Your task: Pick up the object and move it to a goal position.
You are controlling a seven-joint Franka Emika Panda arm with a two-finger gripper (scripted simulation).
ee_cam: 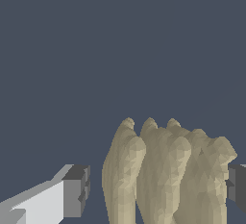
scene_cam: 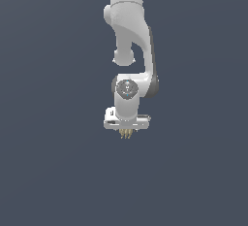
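Observation:
The object [ee_cam: 163, 170] is a small tan-yellow ribbed bunch standing between my two dark finger pads [ee_cam: 76, 192]. One pad stands a little apart from it, while the other pad, at the picture's edge, is at or very near its side. My gripper [ee_cam: 156, 189] is open around it. In the exterior view the white hand of the gripper [scene_cam: 127, 129] points straight down, and only the tips of the object [scene_cam: 127, 134] show below it. The fingers are hidden there.
The ground is a plain dark blue-grey surface [scene_cam: 48, 171] in both views. The white arm [scene_cam: 128, 36] reaches down from the top middle of the exterior view. No goal marker shows.

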